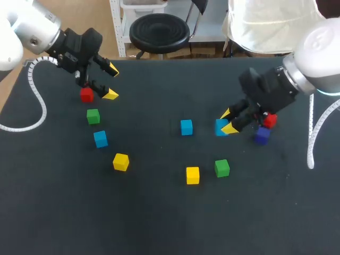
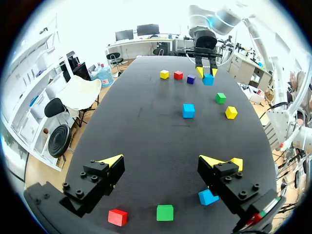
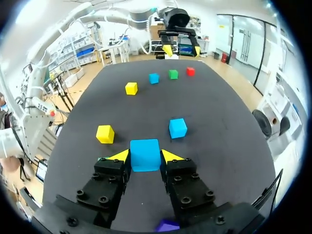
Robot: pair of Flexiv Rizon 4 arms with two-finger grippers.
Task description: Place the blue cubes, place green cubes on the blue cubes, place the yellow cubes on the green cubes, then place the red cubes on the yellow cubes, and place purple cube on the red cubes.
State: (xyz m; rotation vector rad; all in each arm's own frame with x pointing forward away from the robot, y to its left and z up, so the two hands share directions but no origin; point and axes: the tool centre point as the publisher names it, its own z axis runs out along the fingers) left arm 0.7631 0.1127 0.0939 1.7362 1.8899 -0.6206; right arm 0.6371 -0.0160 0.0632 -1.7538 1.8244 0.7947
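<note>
R jaws gripping blue cube [image 3: 145, 155] from 2 sides, L jaws spread wide, red cube [image 1: 86, 95] just beside

Sporting silver-white arms [image 1: 32, 29] [image 1: 319, 50], wearing black screw-studded grippers [image 1: 111, 82] [image 1: 227, 121] tipped in yellow wedges, trailing ribbed white cables [image 1: 37, 101] [image 1: 313, 135].

On the dark counter [image 1: 159, 223], the right pincer [image 1: 227, 121] clasps a blue cube [image 1: 219, 127], with a red cube [image 1: 270, 120] and a purple cube [image 1: 262, 136] just behind it. The left pincer [image 1: 111, 82] hangs spread wide beside a second red cube [image 1: 86, 95], near a green cube [image 1: 93, 116]
</note>
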